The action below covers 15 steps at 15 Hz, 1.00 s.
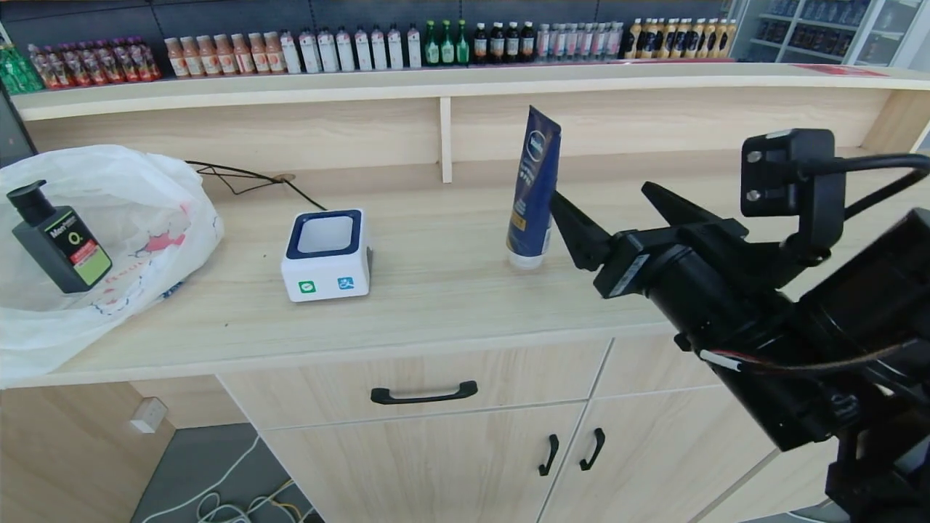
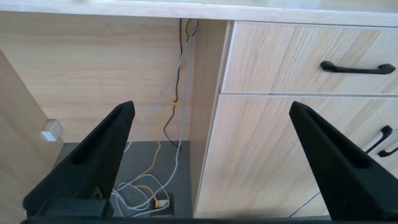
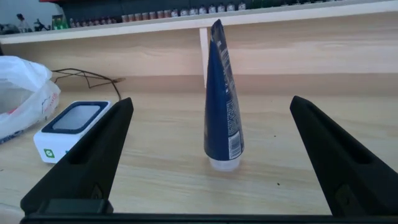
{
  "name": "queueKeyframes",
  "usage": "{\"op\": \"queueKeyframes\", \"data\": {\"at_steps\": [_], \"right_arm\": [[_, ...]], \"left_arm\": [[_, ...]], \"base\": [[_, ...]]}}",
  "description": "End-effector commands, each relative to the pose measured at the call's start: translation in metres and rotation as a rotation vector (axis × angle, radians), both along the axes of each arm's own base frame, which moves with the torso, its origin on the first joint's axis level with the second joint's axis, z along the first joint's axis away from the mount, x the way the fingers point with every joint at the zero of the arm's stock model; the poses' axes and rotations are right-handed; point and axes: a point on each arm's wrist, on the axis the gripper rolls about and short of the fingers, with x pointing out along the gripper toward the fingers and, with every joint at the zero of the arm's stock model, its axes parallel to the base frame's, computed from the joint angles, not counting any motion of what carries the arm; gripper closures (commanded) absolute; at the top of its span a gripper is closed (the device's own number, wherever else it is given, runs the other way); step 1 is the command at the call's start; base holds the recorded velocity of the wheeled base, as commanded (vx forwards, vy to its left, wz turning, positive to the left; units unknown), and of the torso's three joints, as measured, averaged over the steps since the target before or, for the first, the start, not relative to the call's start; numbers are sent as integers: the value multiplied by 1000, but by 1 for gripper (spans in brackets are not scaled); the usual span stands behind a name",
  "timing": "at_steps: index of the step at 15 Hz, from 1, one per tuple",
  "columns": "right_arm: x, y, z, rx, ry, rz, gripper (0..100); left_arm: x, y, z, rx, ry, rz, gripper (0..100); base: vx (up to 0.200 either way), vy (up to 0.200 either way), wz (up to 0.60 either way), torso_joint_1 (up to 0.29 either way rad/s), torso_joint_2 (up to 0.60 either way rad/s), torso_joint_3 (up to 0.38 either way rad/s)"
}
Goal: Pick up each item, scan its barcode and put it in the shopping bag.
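Blue tube [image 1: 534, 189]: upright on tabletop [image 1: 436, 305], right of scanner [image 1: 327, 254].
Right claw [image 1: 598, 190]: wide, farther right of scanner.
Left claw [image 2: 211, 106]: wide, lower than scanner.
Shopping bag [image 1: 145, 189]: left of scanner.

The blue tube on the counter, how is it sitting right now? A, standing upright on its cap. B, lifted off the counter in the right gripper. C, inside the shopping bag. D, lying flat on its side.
A: the blue tube stands cap-down on the counter, with the right gripper open to the right of it and not closed on it.
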Motion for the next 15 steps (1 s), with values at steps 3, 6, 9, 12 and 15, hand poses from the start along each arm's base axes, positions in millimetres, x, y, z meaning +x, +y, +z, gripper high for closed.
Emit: {"op": "queueKeyframes", "data": {"at_steps": [3, 6, 9, 12, 15], "right_arm": [[18, 13, 27, 16, 50, 8, 0], [26, 13, 28, 4, 107, 15, 0], [34, 2, 20, -10, 130, -17, 0], [34, 2, 22, 12, 130, 26, 0], [35, 3, 32, 38, 107, 35, 0]], "left_arm": [[0, 0, 0, -2, 0, -1, 0], [0, 0, 0, 0, 0, -1, 0], [0, 0, 0, 0, 0, -1, 0], [0, 0, 0, 0, 0, 1, 0], [0, 0, 0, 0, 0, -1, 0]], "base": [[0, 0, 0, 0, 0, 0], [0, 0, 0, 0, 0, 0], [0, 0, 0, 0, 0, 0], [0, 0, 0, 0, 0, 0], [0, 0, 0, 0, 0, 0]]}}
